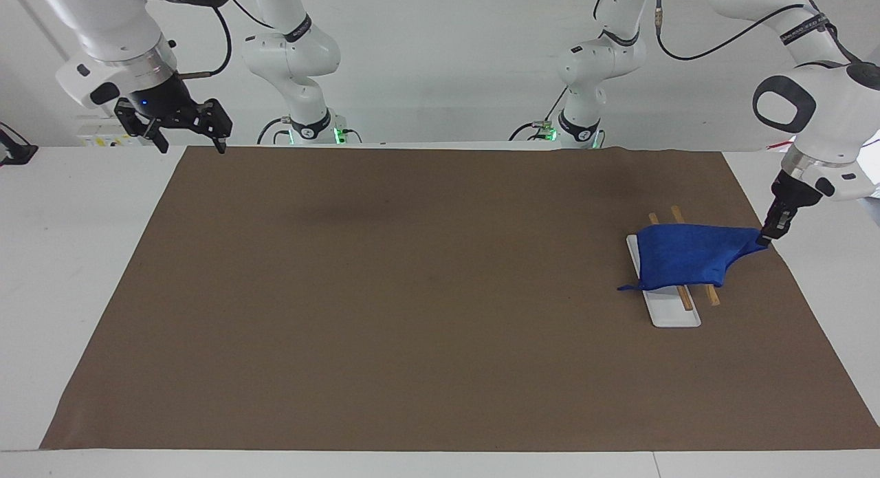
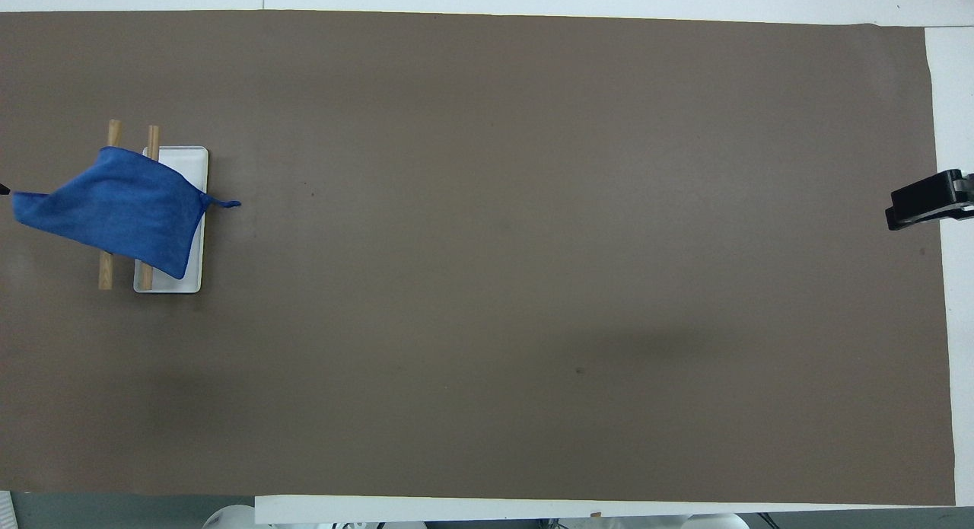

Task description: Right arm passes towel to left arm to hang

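The blue towel is draped over a small rack with a white base and two wooden bars, at the left arm's end of the mat. It also shows in the overhead view, its loop tail pointing toward the mat's middle. My left gripper is starting to open at the towel's outer corner, low beside the rack at the mat's edge. My right gripper is open and empty, with a blue light at its wrist. It hangs in the air over the mat's short edge at the right arm's end and also shows in the overhead view.
A brown mat covers most of the white table. The rack's wooden bars stick out past the towel on both sides. Both arm bases stand at the table's robot edge.
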You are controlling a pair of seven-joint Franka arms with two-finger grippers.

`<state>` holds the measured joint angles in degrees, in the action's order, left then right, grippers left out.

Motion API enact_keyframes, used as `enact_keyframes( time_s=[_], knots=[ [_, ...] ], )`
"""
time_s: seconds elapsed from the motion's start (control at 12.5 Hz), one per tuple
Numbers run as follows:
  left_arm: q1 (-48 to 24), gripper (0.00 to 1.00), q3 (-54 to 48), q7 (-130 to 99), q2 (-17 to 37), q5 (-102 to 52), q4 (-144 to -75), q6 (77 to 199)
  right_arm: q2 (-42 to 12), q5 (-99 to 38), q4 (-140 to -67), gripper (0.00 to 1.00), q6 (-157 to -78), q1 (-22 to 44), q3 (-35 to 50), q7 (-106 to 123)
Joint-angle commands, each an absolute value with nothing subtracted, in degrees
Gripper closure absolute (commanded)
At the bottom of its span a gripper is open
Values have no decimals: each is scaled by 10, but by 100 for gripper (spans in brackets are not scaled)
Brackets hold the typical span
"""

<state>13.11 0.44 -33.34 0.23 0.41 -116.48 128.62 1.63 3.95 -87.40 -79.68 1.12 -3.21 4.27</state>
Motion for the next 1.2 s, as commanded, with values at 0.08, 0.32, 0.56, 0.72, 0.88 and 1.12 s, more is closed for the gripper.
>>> enact_keyframes(
  time_s=[0.08,0.32,0.56,0.72,0.88,1.12],
  knots=[
    [133,0,-1,-323,-17,4,-1156,1236,17,38,-892,0,-802,12,-32,38],
    [129,0,-2,-244,-40,6,-1073,1061,17,37,-892,0,-802,10,-32,34],
    [128,0,-7,-62,-30,7,-931,859,17,37,-892,0,-800,10,-32,35],
    [100,0,-9,-8,-17,8,-875,795,17,37,-892,0,-800,12,-32,36],
    [54,0,-10,-11,-12,31,-867,799,17,37,-892,0,-800,13,-32,36],
    [-9,0,-10,-13,-8,55,-867,795,17,36,-893,0,-800,13,-32,36]
  ],
)
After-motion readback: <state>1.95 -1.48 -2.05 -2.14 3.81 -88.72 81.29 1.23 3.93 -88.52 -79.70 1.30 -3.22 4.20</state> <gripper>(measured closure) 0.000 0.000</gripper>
